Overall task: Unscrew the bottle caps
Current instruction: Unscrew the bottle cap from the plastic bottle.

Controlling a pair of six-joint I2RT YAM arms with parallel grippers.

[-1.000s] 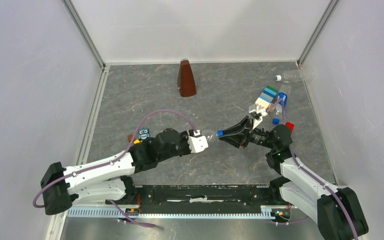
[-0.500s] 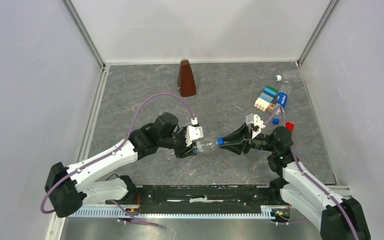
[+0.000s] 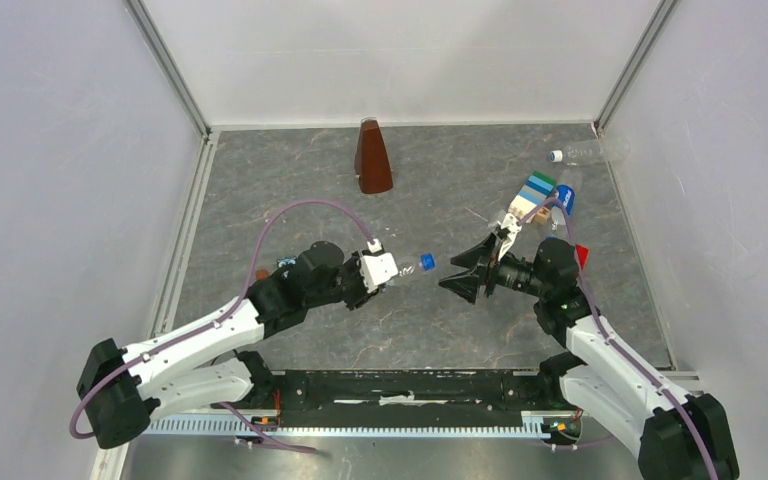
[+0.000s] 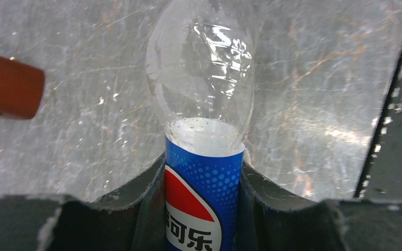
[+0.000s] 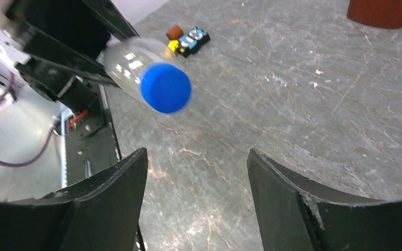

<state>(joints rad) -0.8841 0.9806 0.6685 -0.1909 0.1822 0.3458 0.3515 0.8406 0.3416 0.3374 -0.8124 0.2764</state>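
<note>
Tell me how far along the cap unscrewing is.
Done: no cap visibly off. In hand: the left gripper clamps a labelled bottle, blue cap on; the right gripper is open, clear of it. Left: that cap, the white cap on the corner bottle, and the bottle by the blocks, whose cap I can't see.

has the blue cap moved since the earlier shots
Yes. In the top view the blue cap has shifted leftward, toward the brown pyramid, and now sits clear of the open right gripper.
</note>
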